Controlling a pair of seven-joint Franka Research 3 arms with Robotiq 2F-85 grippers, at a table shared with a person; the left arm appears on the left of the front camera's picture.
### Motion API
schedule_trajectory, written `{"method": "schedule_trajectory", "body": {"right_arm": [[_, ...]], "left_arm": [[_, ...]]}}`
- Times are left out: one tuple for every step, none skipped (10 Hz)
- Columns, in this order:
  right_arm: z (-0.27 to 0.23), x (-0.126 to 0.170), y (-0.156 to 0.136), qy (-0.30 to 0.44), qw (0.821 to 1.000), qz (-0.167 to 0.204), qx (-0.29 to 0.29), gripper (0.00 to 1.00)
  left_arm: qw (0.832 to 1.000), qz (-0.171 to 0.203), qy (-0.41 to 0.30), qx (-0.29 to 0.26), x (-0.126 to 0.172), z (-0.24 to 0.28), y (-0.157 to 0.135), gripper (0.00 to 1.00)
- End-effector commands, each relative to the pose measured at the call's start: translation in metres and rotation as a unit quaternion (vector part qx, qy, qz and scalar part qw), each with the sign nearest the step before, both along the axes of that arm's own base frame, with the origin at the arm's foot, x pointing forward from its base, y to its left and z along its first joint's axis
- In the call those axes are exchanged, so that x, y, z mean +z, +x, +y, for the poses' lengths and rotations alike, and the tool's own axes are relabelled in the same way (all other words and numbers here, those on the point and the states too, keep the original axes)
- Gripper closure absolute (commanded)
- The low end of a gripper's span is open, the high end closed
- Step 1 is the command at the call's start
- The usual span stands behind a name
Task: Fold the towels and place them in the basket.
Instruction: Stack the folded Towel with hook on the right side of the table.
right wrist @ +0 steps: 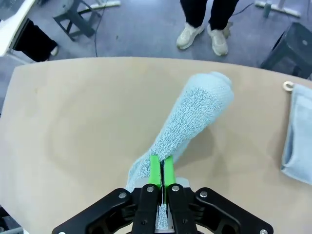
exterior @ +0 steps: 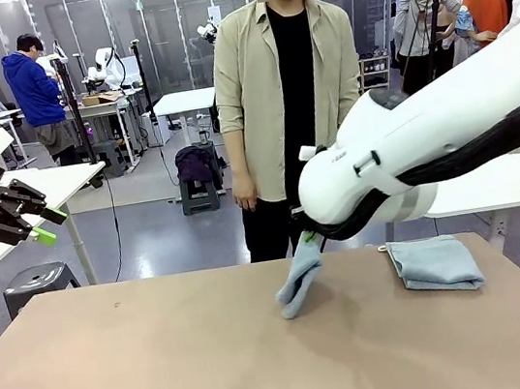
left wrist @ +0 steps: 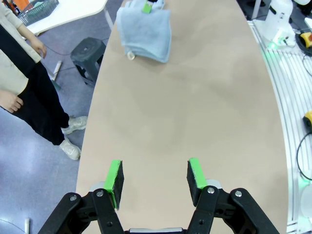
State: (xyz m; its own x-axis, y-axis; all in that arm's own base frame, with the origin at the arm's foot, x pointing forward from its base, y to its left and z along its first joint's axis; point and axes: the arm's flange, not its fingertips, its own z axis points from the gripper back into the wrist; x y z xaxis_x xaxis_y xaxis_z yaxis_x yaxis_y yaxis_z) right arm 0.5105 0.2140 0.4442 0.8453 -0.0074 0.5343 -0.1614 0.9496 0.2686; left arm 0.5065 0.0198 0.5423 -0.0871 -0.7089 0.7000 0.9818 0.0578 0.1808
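While the right gripper (right wrist: 161,168) pinches one edge of a light blue-grey terry towel (right wrist: 192,122), its green pads pressed together on the cloth, the towel trails toward seven o'clock over the tan tabletop (exterior: 168,365), likely lifted for carrying. A second, folded towel (exterior: 437,264) lies at its three o'clock in the front view. Spread and empty, the left gripper (left wrist: 155,178) hovers clear. On a far white table at eleven o'clock sits the dark wire-mesh basket (left wrist: 36,10).

Large workshop hall with grey floor (exterior: 149,240) and glass partition walls (exterior: 147,25) at the back. White tables (exterior: 184,101) spread around, one at left (exterior: 39,188). Dark stool (exterior: 38,279) beside the tan table (exterior: 168,365), another stool (exterior: 199,196) farther off. Bright, even overhead light.
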Motion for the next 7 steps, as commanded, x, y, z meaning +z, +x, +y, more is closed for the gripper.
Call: {"method": "schedule_trajectory", "body": {"right_arm": [[-0.038, 0.017, -0.018, -0.021, 0.999, -0.034, 0.014, 0.97], [-0.053, 0.025, -0.021, -0.037, 0.998, -0.041, 0.01, 0.97], [-0.071, 0.033, -0.023, -0.056, 0.997, -0.046, 0.017, 0.97], [-0.088, 0.039, -0.024, -0.065, 0.996, -0.052, 0.027, 0.97], [-0.101, 0.043, -0.024, -0.074, 0.995, -0.049, 0.046, 0.97], [-0.114, 0.046, -0.023, -0.082, 0.993, -0.035, 0.072, 0.97], [-0.126, 0.049, -0.021, -0.087, 0.992, -0.019, 0.09, 0.97]], "left_arm": [[1.0, -0.001, 0.007, -0.003, 0.001, 0.001, -0.001, 0.33], [1.0, -0.001, 0.007, -0.003, 0.001, 0.001, -0.001, 0.33], [1.0, -0.001, 0.007, -0.003, 0.001, 0.001, -0.001, 0.33], [1.0, -0.001, 0.007, -0.003, 0.001, 0.001, -0.001, 0.33], [1.0, -0.001, 0.007, -0.003, 0.001, 0.001, -0.001, 0.33], [1.0, -0.001, 0.007, -0.003, 0.001, 0.001, -0.001, 0.33], [1.0, -0.001, 0.007, -0.003, 0.001, 0.001, -0.001, 0.33]]}}
